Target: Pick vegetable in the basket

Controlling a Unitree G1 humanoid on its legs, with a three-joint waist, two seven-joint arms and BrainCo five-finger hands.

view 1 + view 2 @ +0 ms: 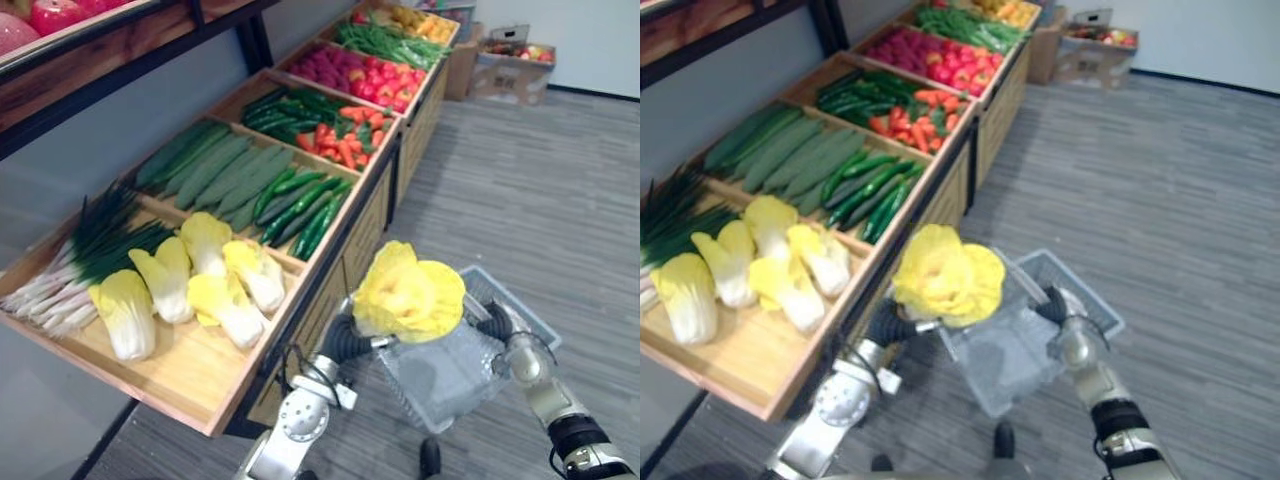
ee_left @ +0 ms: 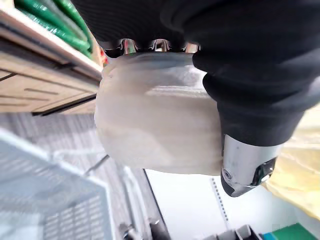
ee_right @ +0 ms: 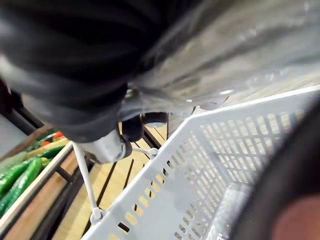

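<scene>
The left hand [image 1: 345, 340] is curled tight round the white stem of the cabbage [image 1: 410, 292], fingers on one side and thumb on the other. The yellow leaves stand up in the lower middle of the frame, over the left edge of the basket [image 1: 535, 325]. The right hand [image 1: 497, 322] is closed on the wire handle [image 3: 86, 182]. To do this step well, I would bring the cabbage over the basket's middle and lower it. The fingers should loosen only when it is low inside, with the basket kept level.
</scene>
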